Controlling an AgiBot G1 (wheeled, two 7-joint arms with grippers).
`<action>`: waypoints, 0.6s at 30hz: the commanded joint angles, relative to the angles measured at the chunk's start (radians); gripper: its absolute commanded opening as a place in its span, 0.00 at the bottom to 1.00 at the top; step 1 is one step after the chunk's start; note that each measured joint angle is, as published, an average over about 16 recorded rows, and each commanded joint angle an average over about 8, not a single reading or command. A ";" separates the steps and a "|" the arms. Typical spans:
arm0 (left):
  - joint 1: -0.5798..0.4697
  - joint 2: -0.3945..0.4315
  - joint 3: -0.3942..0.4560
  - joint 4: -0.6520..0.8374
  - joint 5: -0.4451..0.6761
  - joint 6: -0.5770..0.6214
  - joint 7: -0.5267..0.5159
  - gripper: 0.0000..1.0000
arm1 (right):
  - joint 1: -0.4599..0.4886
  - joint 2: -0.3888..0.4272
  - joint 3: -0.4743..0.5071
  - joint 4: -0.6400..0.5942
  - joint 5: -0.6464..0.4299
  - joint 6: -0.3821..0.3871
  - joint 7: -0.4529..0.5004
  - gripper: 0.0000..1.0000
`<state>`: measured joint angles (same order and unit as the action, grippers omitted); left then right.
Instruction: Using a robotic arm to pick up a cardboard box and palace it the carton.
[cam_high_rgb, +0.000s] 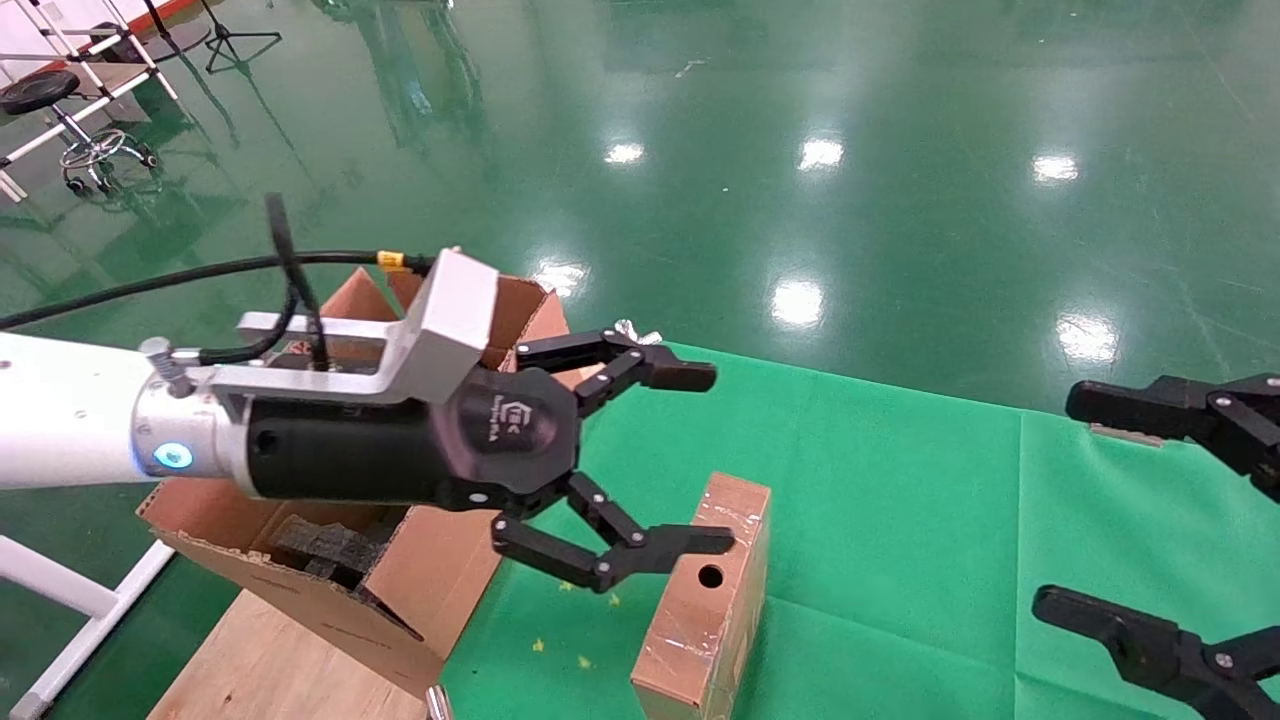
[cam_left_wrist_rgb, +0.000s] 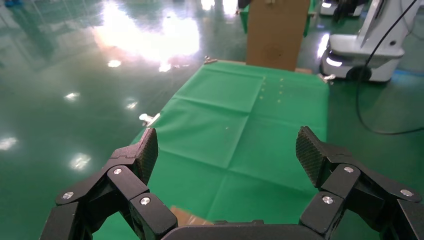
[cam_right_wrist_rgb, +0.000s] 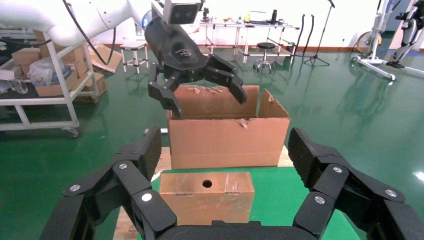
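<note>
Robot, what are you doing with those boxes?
The left gripper on the robotic arm is open and empty, in the air between the carton and the small cardboard box. The box stands on the green cloth beside the carton, with nothing holding it, so it has not gone in. The carton is open at the top with torn flaps. The right gripper waits open at the side, empty too.

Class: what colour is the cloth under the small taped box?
Green cloth; clearest in the head view.

White robotic arm (cam_high_rgb: 60, 410), black wrist
</note>
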<state>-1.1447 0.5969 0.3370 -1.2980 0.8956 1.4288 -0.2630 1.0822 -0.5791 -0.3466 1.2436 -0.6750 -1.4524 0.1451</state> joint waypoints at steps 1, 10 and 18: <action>-0.010 0.005 0.007 0.001 0.008 -0.008 -0.021 1.00 | 0.000 0.000 0.000 0.000 0.000 0.000 0.000 0.00; -0.015 0.006 0.007 0.003 0.013 -0.016 -0.024 1.00 | 0.000 0.000 0.000 0.000 0.000 0.000 0.000 0.00; -0.121 0.046 0.058 -0.040 0.127 -0.123 -0.201 1.00 | 0.000 0.000 0.000 0.000 0.000 0.000 0.000 0.00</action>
<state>-1.2874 0.6511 0.4106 -1.3309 1.0402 1.3291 -0.4903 1.0821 -0.5790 -0.3466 1.2434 -0.6750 -1.4522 0.1451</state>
